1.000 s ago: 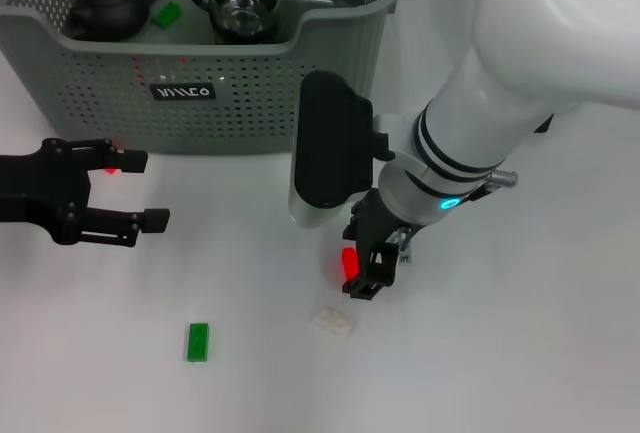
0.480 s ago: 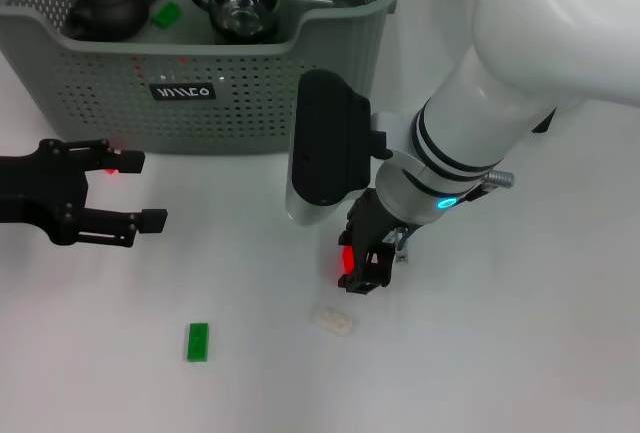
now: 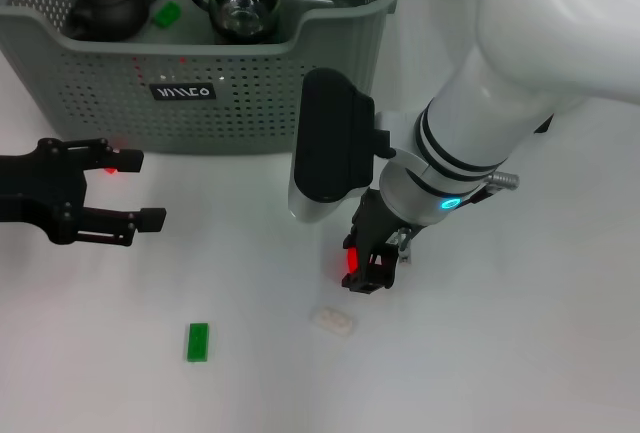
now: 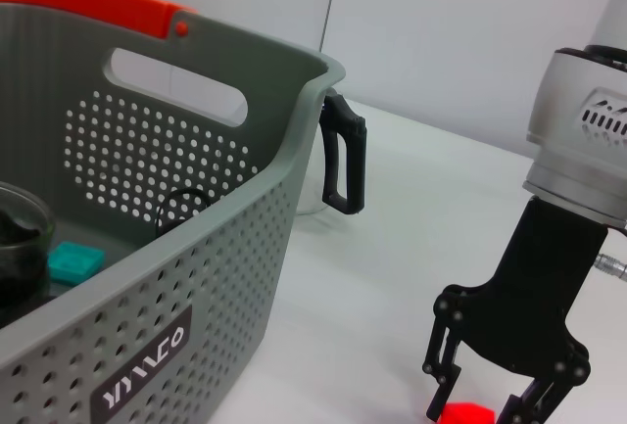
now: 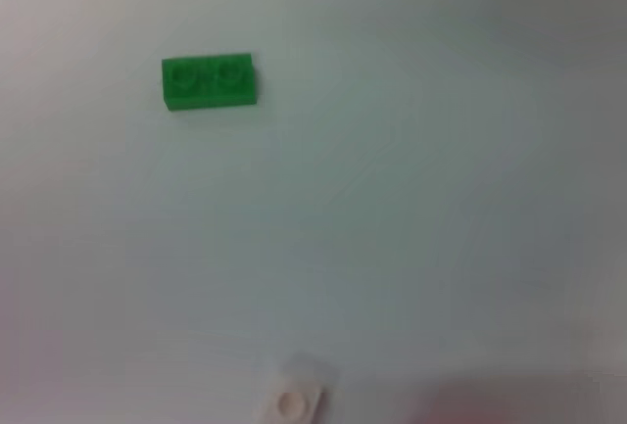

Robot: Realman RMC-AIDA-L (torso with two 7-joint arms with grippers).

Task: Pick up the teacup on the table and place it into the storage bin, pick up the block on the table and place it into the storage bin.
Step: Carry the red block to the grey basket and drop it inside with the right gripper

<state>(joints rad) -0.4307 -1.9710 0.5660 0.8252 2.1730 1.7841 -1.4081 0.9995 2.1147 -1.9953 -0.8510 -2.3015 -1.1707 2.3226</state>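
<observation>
The right gripper (image 3: 365,271) hangs with its jaws clamped on a red block (image 3: 351,259), a white block (image 3: 332,321) just below them on the table (image 3: 520,353), while the left gripper (image 3: 130,191) waits with jaws apart before the storage bin (image 3: 200,93).

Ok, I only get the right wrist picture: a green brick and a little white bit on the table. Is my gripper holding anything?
Observer: Yes. The right gripper is shut on a red block.
Operator: Where's the bin?
Observer: The storage bin stands farther from the robot than that gripper, and off to the robot's left.
Operator: Is stuff in it?
Observer: A dark teapot, a small green block and a round glass pot.
</observation>
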